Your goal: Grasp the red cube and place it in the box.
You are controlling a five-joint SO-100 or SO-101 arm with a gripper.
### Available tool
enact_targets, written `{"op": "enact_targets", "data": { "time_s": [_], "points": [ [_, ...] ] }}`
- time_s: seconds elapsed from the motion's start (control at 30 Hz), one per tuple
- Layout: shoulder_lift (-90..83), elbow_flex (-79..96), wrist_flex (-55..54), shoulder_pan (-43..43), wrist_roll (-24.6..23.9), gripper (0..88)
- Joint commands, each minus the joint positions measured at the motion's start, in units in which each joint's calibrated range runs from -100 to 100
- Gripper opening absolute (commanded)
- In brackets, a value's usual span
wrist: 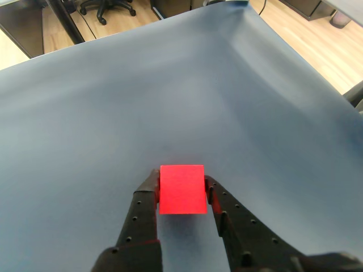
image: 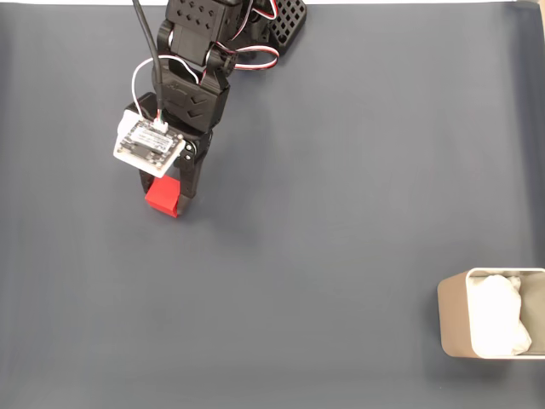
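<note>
- Jaws: closed onto the cube, one black finger pressed against each side face, as the wrist view shows; the gap between them is just the cube's width.
- Gripper (wrist: 181, 190): two black perforated fingers entering the wrist view from 6 o'clock; in the fixed view the gripper (image: 166, 200) points toward 6 o'clock, at about 10 o'clock from frame centre.
- Cube (wrist: 181, 189): bright red, matte, top face toward the wrist camera; held between the fingertips. In the fixed view the cube (image: 163, 196) pokes out at the fingertips, partly hidden under the camera board. Whether it rests on the mat or is lifted cannot be told.
- Camera board (image: 148, 145): white plate with a small circuit board, mounted on the gripper body, black cable running toward 12 o'clock.
- Arm (image: 197, 60): black segments with red, white and black wires, reaching down from the base at 12 o'clock.
- Mat (image: 341, 196): dark blue-grey sheet covering the table; in the wrist view it fills most of the frame.
- Box (image: 453, 317): beige walls, rounded corners, pale rim; at 4 o'clock, cut off by the right edge, well apart from the cube.
- Padding (image: 498, 328): white lumpy filling inside the box.
- Floor (wrist: 317, 39): pale wood, beyond the mat at 1 o'clock in the wrist view.
</note>
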Motion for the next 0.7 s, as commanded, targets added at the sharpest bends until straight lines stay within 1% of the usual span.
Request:
{"op": "enact_targets", "data": {
  "time_s": [0.0, 0.1, 0.23, 0.4, 0.67],
  "points": [
    [0.3, -2.6, -1.4, -0.4, 1.6, 13.4],
    [0.6, -2.2, -1.4, -0.4, 2.7, 14.1],
    [1.0, -2.1, -1.2, -0.4, 2.9, 13.9],
    [1.4, -2.2, -1.0, -0.4, 3.3, 10.6],
    [1.7, -2.7, -0.9, -0.4, 3.4, 9.9]
  ]
}}
